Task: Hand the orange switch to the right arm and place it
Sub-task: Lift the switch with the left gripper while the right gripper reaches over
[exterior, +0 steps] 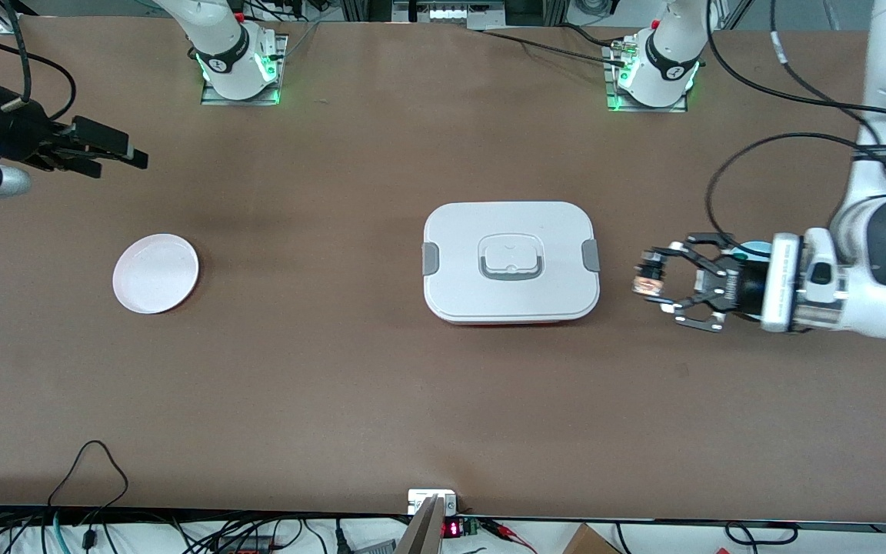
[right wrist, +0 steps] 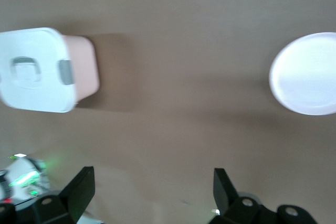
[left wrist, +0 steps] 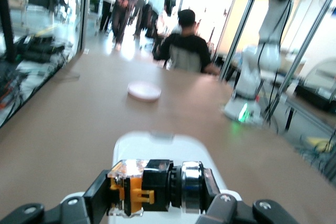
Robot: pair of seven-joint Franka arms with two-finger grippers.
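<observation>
My left gripper, clamped on the orange switch, hangs by the tabletop's left-arm end, switch lying crosswise; my right gripper waits open over the other end.

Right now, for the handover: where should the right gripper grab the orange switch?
Probably the middle of the orange switch, approached from the lunch box side. The left gripper clamps it end to end, so the middle is free. The right gripper waits open above the plate.
</observation>
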